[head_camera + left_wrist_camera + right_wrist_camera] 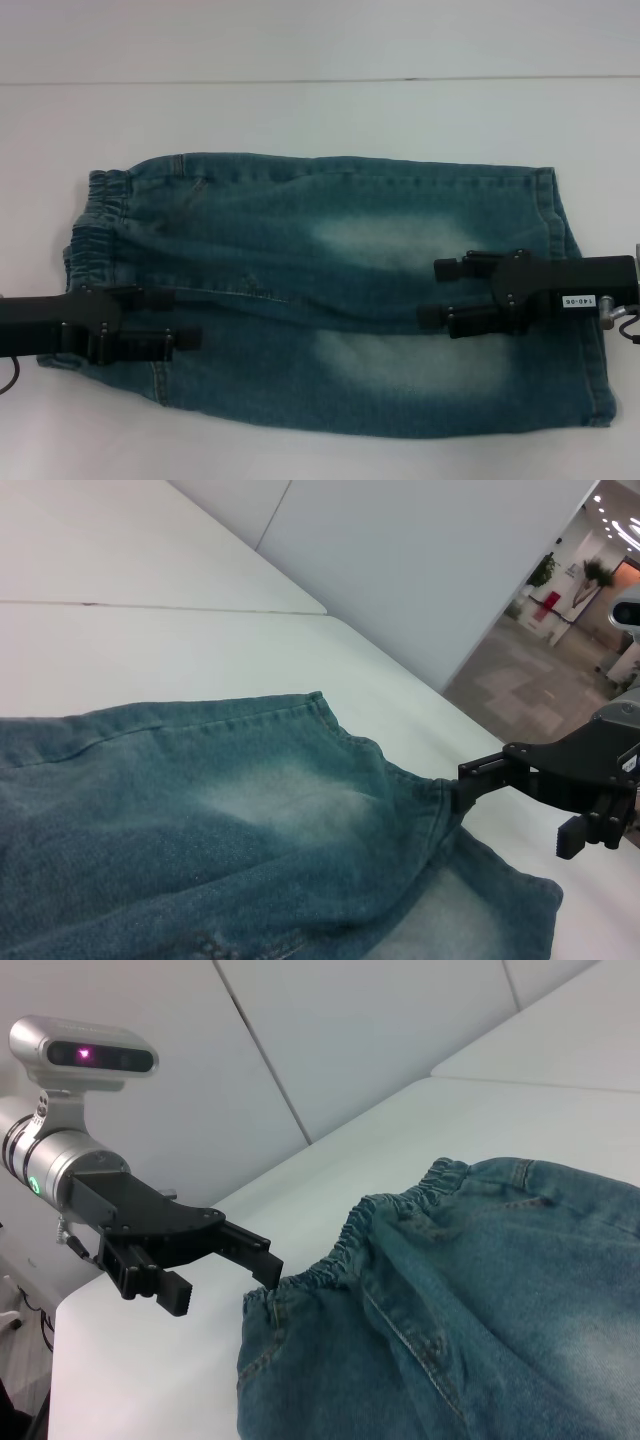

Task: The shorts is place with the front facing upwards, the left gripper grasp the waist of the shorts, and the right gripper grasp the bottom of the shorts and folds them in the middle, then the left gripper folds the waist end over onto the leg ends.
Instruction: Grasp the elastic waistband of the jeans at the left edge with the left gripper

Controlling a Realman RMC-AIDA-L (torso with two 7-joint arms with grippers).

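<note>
The blue denim shorts (330, 290) lie flat on the white table (320, 120), front up. Their elastic waist (98, 215) is at the left and the leg ends (575, 300) at the right. My left gripper (183, 318) is open over the near corner of the waist. The right wrist view shows the left gripper (225, 1282) with one fingertip at the waist's edge (330, 1260). My right gripper (430, 292) is open over the middle of the legs, pointing toward the waist. In the left wrist view the right gripper (515, 810) has one finger at the leg hem (440, 790).
The white table stretches beyond the shorts on all sides, with a seam line (320, 80) across the back. A white wall (420, 560) and an open hall (560, 630) lie past the table's edge.
</note>
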